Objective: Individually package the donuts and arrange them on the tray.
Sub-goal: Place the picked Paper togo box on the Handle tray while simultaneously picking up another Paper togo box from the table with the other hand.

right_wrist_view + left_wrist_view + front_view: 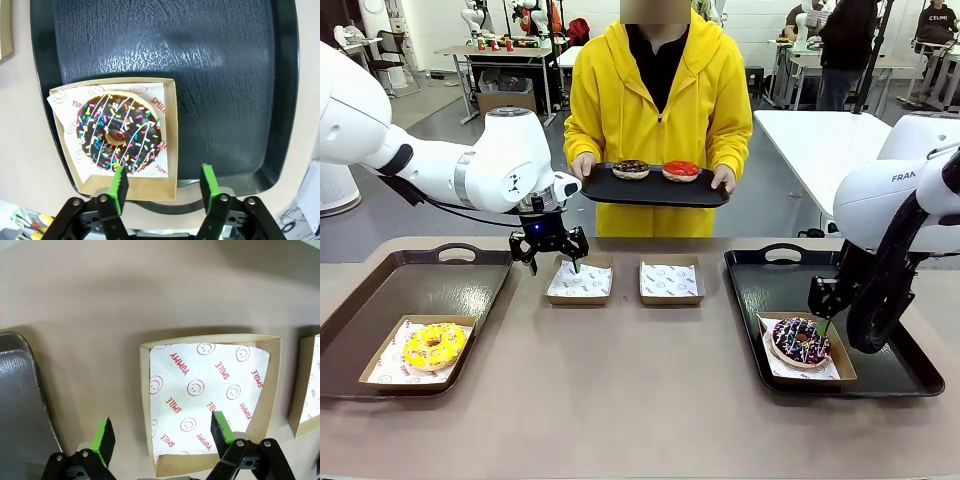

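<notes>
Donuts (434,346) number four — two boxed on two table trays (430,285), two on the person's tray (620,192) (both jaws spread, empty).

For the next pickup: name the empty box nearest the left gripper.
The left empty box, directly under the left gripper; the other empty box sits farther right.

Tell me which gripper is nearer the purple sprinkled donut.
Right. The right gripper hangs right beside the purple sprinkled donut; the left gripper is far off, over an empty paper-lined box.
</notes>
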